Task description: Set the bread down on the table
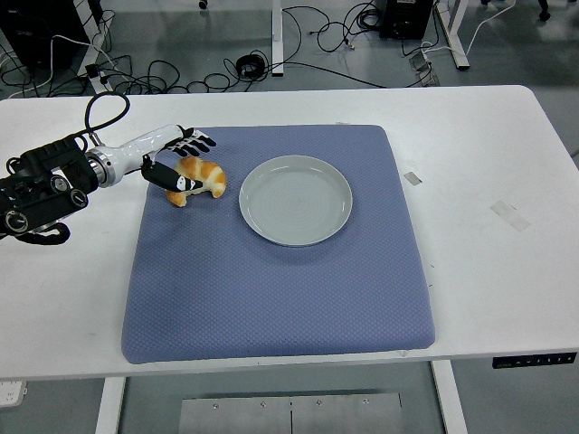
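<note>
Head view: left robot hand (178, 161) is open over bread (198, 178).

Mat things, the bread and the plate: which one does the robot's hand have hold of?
Neither; the bread, golden-brown, lies loose at the mat's left edge. The left hand is open over it; the empty grey plate sits untouched beside it.

No text or label can be read anywhere (tape scraps on the table (507, 145) seem blank).
</note>
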Tool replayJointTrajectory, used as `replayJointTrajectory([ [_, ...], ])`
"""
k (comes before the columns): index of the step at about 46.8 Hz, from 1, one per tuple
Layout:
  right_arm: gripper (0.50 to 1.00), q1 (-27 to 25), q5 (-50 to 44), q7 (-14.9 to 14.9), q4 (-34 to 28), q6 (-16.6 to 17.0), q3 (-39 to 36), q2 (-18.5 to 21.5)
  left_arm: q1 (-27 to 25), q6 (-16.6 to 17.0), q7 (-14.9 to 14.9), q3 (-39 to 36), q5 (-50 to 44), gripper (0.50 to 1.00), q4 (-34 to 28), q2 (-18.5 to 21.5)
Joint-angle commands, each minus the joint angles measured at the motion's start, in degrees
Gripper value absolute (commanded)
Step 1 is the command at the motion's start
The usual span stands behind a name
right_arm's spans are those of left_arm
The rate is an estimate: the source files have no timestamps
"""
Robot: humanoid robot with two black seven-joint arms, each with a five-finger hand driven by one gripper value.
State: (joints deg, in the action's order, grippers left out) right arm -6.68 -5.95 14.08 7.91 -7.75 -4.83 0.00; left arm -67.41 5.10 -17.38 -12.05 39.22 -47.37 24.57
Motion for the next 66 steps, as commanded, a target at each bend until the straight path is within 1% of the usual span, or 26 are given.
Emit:
replayJointTrajectory([
  [1, 1.0, 0.0, 0.06, -0.02, 0.0, 0.02, 0.0, 0.0, -0.01, 0.0, 0.07, 0.09, -0.63, 0.893, 0.0, 0.04],
  [7, 1.0, 0.0, -0.02, -0.02, 0.0, 0.02, 0.0, 0.0, -0.18, 0.0, -0.02, 0.18, -5.2, 0.954, 0.0, 0.22],
  [10, 1.0, 0.0, -0.02, -0.02, 0.0, -0.07, 0.0, 0.0, -0.45, 0.0, 0.07, 0.18, -7.22, 0.966, 0.0, 0.22],
  [20, 1.0, 0.0, -0.02, -0.02, 0.0, 0.02, 0.0, 0.0, -0.89, 0.0, -0.02, 0.62, -7.75, 0.968, 0.0, 0.22],
  [35, 1.0, 0.0, -0.02, -0.02, 0.0, 0.02, 0.0, 0.0, -0.89, 0.0, -0.02, 6.07, -8.37, 0.969, 0.0, 0.48],
  [41, 1.0, 0.0, 0.06, -0.02, 0.0, 0.02, 0.0, 0.0, -1.06, 0.0, -0.02, 7.91, -10.65, 0.972, 0.0, 1.1],
  [56, 1.0, 0.0, -0.02, -0.02, 0.0, 0.02, 0.0, 0.0, -3.26, -0.09, -0.02, 8.97, -15.4, 0.977, 0.0, 1.27],
  [61, 1.0, 0.0, -0.02, -0.02, 0.0, 0.02, 0.0, 0.0, -3.35, -0.18, -0.02, 11.25, -19.61, 0.977, 0.0, 2.41],
  [66, 1.0, 0.0, -0.02, -0.02, 0.0, 0.02, 0.0, 0.0, -3.26, -0.35, 0.07, 12.31, -24.09, 0.977, 0.0, 2.42],
])
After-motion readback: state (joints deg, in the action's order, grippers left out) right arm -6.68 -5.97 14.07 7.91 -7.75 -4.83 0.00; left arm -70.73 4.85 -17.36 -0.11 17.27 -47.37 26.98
